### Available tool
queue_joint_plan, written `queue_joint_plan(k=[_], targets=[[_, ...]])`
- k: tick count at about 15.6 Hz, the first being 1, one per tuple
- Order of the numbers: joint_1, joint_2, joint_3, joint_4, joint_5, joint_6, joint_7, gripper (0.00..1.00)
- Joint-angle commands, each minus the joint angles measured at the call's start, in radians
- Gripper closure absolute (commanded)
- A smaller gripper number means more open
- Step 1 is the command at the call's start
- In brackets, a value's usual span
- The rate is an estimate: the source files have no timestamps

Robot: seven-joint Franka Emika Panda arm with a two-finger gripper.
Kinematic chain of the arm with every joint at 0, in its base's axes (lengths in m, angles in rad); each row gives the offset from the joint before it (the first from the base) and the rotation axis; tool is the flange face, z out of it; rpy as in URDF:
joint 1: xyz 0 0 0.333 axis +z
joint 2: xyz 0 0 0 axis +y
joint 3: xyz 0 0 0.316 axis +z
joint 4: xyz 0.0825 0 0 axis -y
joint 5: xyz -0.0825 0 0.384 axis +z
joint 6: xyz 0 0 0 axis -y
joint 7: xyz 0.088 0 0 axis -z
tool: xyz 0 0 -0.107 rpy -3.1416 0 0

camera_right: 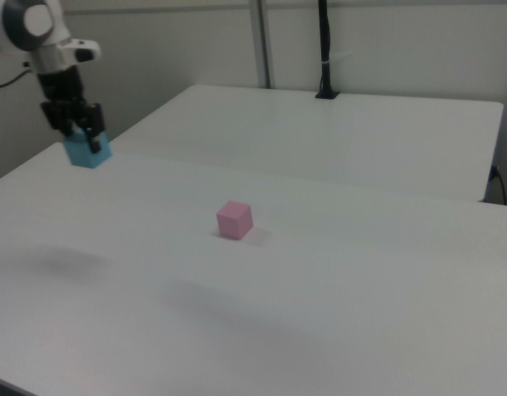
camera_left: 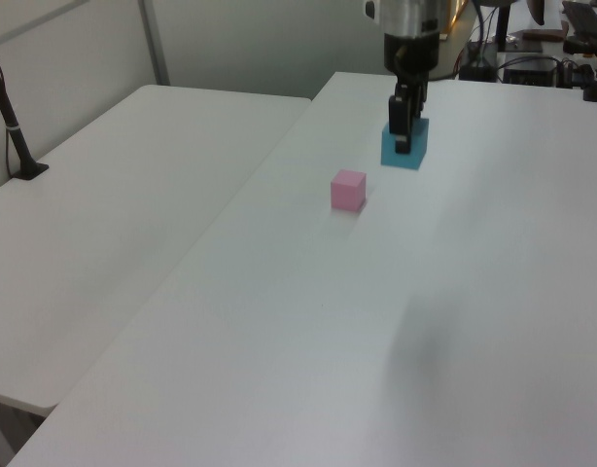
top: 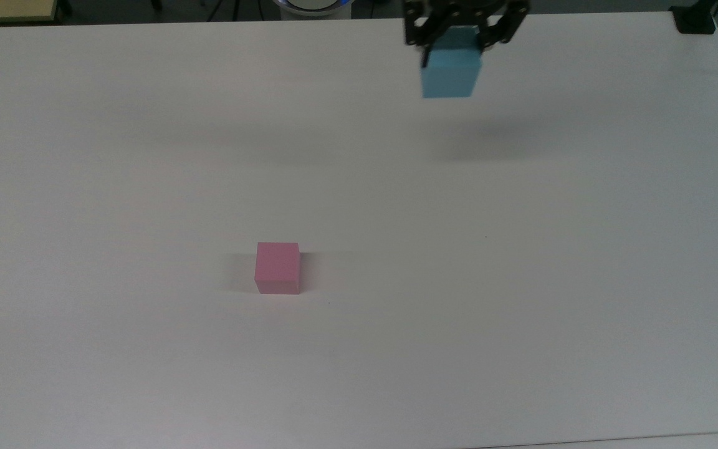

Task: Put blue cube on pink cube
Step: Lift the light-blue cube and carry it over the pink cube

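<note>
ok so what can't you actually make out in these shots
- Top view: the gripper is cut off by the top edge; the arm above it is out of frame.
- Top view: the blue cube's top is hidden behind the fingers.
- Left view: a finger covers part of the blue cube's near face.
- All views: the pink cube's underside and far faces are hidden.

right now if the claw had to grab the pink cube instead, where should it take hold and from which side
Best from straight above, closing on two opposite side faces near mid-height. The pink cube sits flat and upright on the white table, with nothing near its sides, so any parallel pair of faces is free. The claw is currently shut on the blue cube, held up off the table, so it would likely have to put that down first.
</note>
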Motion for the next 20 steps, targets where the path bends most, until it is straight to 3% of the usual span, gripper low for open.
queue_joint_plan(k=[1,5,8,12,20], targets=[[-0.094,0.078,-0.062,0.09,0.008,-0.005,-0.127,0.83],[-0.172,0.104,-0.149,0.098,0.012,0.013,-0.299,0.83],[-0.229,0.109,-0.151,0.098,0.015,0.013,-0.352,0.83],[-0.233,0.123,-0.151,0.098,0.022,0.019,-0.352,0.82],[-0.232,0.28,-0.145,0.101,0.032,0.3,-0.307,0.82]])
